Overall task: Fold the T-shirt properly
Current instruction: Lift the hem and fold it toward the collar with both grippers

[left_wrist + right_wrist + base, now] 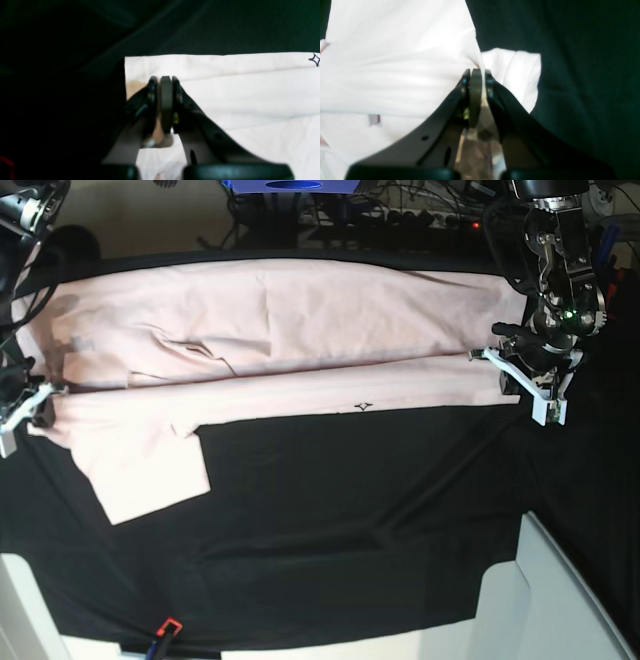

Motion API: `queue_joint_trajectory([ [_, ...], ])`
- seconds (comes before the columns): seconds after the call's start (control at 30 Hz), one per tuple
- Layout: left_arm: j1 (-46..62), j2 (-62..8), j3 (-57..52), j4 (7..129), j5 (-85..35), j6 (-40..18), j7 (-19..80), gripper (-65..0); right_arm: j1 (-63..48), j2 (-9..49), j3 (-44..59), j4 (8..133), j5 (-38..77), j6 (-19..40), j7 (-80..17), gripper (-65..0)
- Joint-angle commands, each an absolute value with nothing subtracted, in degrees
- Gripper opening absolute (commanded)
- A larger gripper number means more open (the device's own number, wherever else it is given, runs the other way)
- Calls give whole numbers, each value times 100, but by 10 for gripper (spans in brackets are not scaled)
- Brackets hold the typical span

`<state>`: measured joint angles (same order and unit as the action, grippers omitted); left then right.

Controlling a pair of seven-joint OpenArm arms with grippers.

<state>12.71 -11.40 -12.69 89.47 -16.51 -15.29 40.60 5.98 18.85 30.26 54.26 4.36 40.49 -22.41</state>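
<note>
left gripper clenched on the T-shirt hem end, right of base frame | right gripper pinching its collar end, far left | shirt long axis runs left-right across upper frame on black cloth, stretched between both arms | folded front edge faces frame bottom

Both wrist views are soft and overexposed, washing out the T-shirt. The small black mark on its folded front edge is a four-pointed star outline. The right gripper is cut by the base view's edge.
</note>
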Motion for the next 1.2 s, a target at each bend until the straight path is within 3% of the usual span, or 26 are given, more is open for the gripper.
queue_joint_trajectory([
  [0.0, 1226, -1218, -1297, 9051, -1648, -1508, 3934, -650, 690, 2026, 3073, 5534, 497, 4000, -2149, -650],
  [0.87, 1244, -1402, -1112, 8716, -1622, -1508, 3943, -650, 286, 1824, 3073, 5508, 505, 4000, -2273, -646],
  [0.93, 1244, -1490, -901, 8725, -1358, -1508, 3943, -650, 286, 1815, 3073, 5508, 514, 4000, -2422, -606],
  [1.0, 1244, -1473, -857, 8743, -1068, -1508, 3943, -605, 286, 1815, 3073, 5525, 514, 4000, -2598, -528],
  [1.17, 1182, -1429, -1059, 8760, -927, -1508, 4400, -349, 286, 1798, 3433, 5534, 532, 4000, -2703, -267],
])
